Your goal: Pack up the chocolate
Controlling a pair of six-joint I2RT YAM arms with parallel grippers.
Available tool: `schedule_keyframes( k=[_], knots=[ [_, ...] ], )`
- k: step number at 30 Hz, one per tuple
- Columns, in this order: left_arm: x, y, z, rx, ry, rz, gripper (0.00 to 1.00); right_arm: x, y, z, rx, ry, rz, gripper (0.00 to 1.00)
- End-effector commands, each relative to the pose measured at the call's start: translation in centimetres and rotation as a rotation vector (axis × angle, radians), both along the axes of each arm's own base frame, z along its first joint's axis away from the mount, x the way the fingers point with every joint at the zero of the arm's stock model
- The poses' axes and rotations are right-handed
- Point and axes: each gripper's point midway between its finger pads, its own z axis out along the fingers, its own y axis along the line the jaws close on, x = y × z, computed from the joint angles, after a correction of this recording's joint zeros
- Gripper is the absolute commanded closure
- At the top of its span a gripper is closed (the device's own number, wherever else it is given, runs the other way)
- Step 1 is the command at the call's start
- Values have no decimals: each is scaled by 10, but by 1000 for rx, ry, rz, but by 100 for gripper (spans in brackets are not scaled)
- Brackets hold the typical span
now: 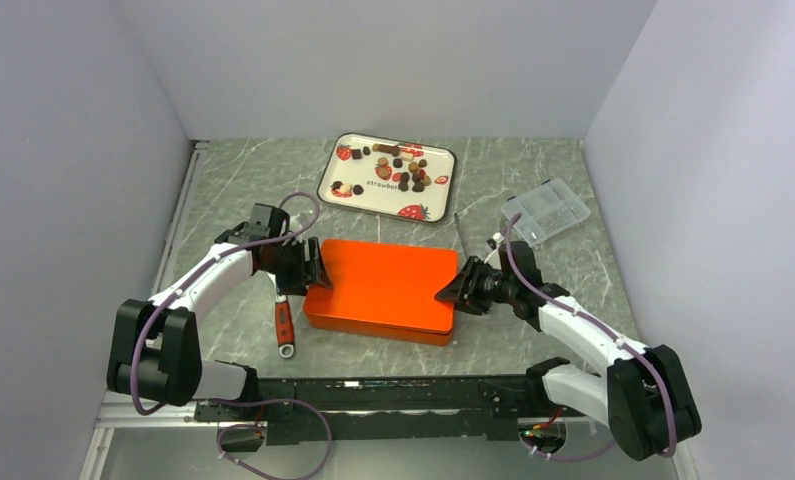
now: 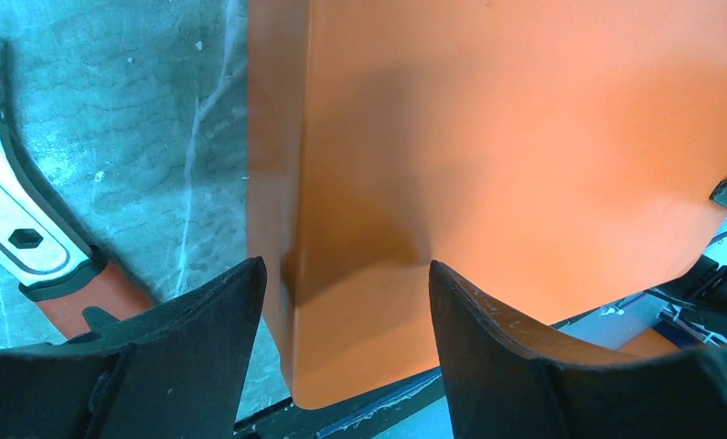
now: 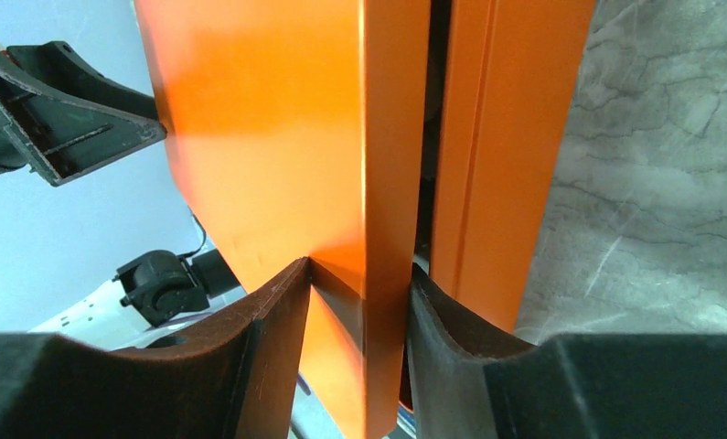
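as right fingers (image 3: pixel 259 357) pinch orange lid (image 3: pixel 277 137), inside hidden

left arm (image 1: pixel 208 275) low, jaws apart | right arm (image 1: pixel 573 325) low, jaws clamped

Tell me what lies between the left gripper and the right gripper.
The orange box spans that stretch, left gripper at one end, right gripper pinching its lid's rim at the other. The top view shows it best.
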Motion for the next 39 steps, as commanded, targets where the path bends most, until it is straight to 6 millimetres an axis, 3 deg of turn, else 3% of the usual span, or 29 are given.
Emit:
schedule_keyframes(
  k=[1,18,27,31,39],
  knots=[
    [-1,-2,4,-3,-11,-8,29,6,-10,5,-76,-31,-11,54],
    [-5,-6,3,-5,1,-38,29,-5,-27,3,-179,7,-14,50],
    [-8,-10,2,-7,7,-57,30,-12,-39,9,-253,25,-19,38],
    [-8,-13,2,-9,10,-66,29,-12,-32,10,-210,31,-11,34],
    [-11,-18,5,-10,15,-93,30,-8,-17,11,-135,34,-15,34]
  ],
)
